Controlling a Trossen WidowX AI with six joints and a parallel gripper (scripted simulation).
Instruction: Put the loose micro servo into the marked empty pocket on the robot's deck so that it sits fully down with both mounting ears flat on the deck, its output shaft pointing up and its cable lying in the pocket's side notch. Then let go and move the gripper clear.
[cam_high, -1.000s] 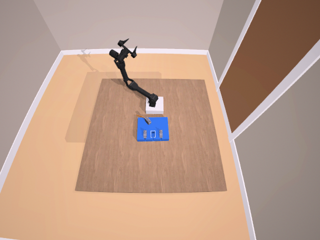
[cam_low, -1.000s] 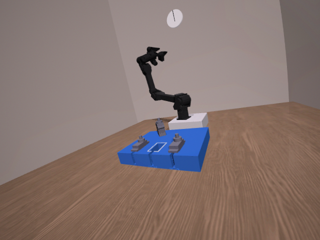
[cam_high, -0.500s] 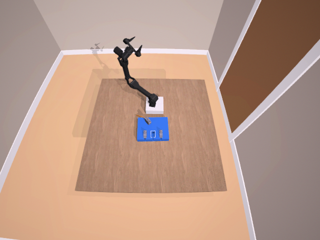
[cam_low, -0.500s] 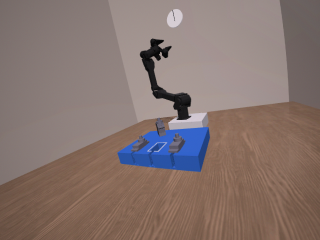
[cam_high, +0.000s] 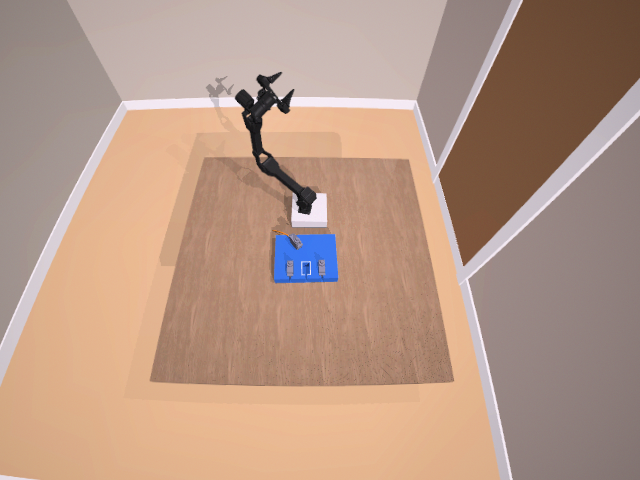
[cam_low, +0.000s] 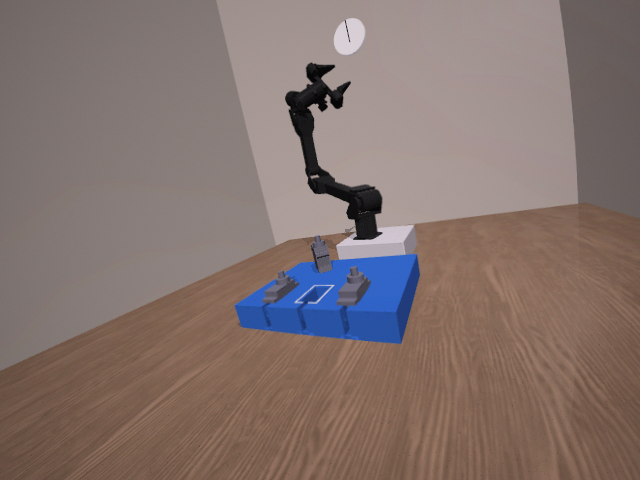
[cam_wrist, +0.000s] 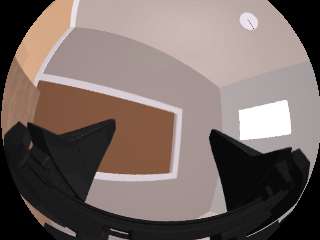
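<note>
Deck (cam_high: 305, 250) (cam_low: 382, 281): plain blue, centre of top frame. Pocket outline (cam_high: 301, 268) (cam_low: 324, 285): white. Loose servo (cam_high: 295, 241) (cam_low: 321, 258): grey; its cable (cam_high: 280, 233), upper left of deck in top frame: orange. Two seated servos (cam_high: 321, 267) (cam_low: 354, 289): grey. Arm (cam_high: 281, 174) (cam_low: 308, 149), gripper (cam_high: 285, 88) (cam_low: 340, 78) (cam_wrist: 163, 130): black. Base block (cam_high: 317, 214) (cam_low: 374, 249): white. Table (cam_high: 305, 330) (cam_low: 320, 403): brown, streaked wood grain. Floor (cam_high: 77, 320): pale orange. Clock (cam_low: 356, 36) (cam_wrist: 245, 21): white face, black hand. Panel (cam_high: 516, 113) (cam_wrist: 140, 145), upper right of top frame: brown, white trim.
</note>
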